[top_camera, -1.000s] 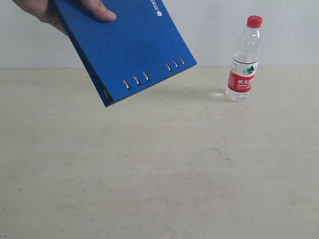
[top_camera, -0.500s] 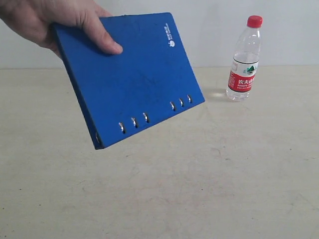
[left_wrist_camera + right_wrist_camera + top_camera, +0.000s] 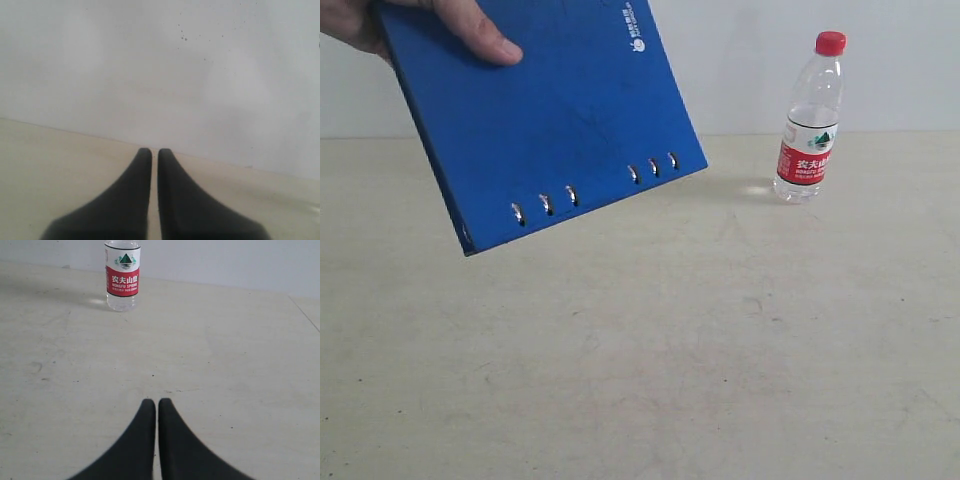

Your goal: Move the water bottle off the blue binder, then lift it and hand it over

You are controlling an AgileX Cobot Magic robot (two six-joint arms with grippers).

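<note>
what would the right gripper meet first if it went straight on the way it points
Probably nothing: ahead of the right gripper lies bare table up to the wall; the water bottle stands slightly aside.

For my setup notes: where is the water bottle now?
In the exterior view the water bottle stands upright on the table, right side near the wall, apart from the blue binder a hand holds up.
</note>
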